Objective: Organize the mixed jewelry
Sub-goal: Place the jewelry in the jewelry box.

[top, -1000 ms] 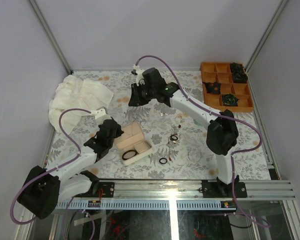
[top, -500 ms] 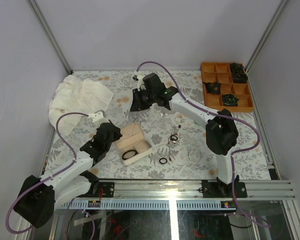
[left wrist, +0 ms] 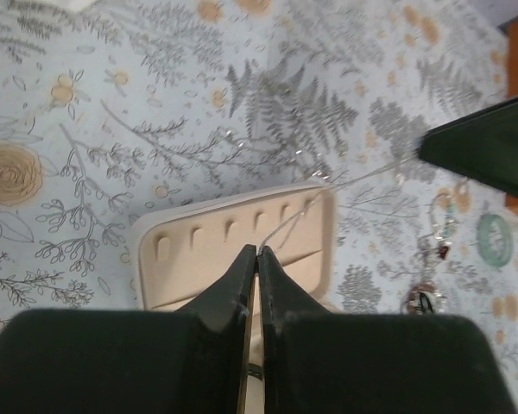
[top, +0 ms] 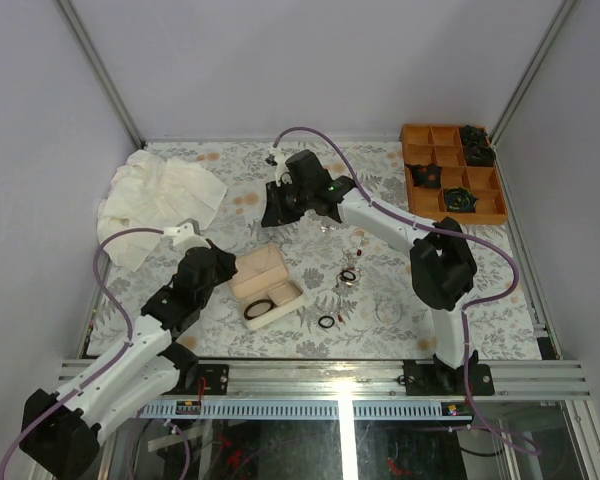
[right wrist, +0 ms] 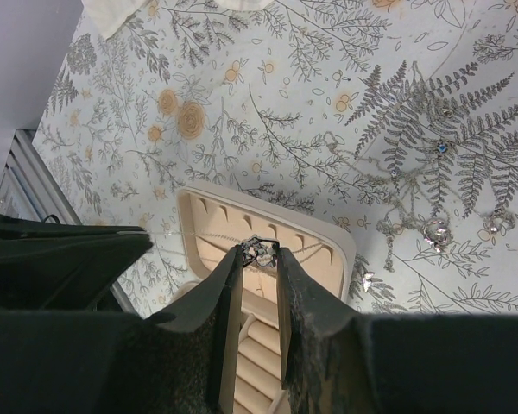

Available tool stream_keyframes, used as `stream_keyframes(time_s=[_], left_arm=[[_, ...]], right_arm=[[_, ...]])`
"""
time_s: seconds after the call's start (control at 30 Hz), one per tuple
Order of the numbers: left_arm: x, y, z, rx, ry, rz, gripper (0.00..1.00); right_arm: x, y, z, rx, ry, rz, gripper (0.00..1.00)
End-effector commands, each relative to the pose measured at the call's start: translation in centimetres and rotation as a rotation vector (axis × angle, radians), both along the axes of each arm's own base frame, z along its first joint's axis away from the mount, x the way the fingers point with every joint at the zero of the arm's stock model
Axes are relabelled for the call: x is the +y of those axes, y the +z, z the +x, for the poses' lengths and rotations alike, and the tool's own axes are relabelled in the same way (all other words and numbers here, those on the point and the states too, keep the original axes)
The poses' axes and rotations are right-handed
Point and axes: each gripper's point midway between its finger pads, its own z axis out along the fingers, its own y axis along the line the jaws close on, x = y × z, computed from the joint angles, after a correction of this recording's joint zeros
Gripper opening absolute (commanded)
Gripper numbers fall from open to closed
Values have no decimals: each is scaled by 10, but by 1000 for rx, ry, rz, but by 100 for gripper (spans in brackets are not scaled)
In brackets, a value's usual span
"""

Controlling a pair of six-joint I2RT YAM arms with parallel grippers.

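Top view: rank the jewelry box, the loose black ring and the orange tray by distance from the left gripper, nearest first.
1. beige jewelry box, just right of the left gripper.
2. loose black ring, past the box, toward the front edge.
3. orange tray, far back-right corner.

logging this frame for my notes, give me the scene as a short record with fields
left tool: shut on thin silvery chain
right tool: shut on small sparkly charm
chain: strung between both tools, over beige ridged jewelry box, lid open
in box: large black ring
loose on floral-print table: small black ring
far right corner: orange compartment tray
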Motion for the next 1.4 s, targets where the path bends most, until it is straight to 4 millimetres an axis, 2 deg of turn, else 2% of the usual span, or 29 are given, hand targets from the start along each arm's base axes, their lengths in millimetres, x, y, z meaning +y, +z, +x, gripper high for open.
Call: stream_keyframes(time_s=[0.0,0.2,0.47,0.57,0.73,1.07,1.2,1.37], left_arm=[[0,51,2,-83,-3,-40,0],[6,85,-5,-138,0,-50,0],[8,89,-9,-138,-3,-50,0],[10,89,-11,-140,-1,-52,0],[9,69,-12,-105,3,-46,0],[9,27,-1,-42,31,-3,0],[8,19,5,-39,39,5,0],[8,18,10,-43,48,22,0]], right_arm=[[8,51,-7,-71,35,89,16],[16,72,-21,-99,65,99,16],[21,78,-38,-107,87,100,16],[21,73,-46,-100,93,91,16],[20,55,-54,-75,94,77,16],[28,35,-47,-53,96,61,16],[32,29,-44,-48,100,50,16],[33,25,-41,-50,101,38,16]])
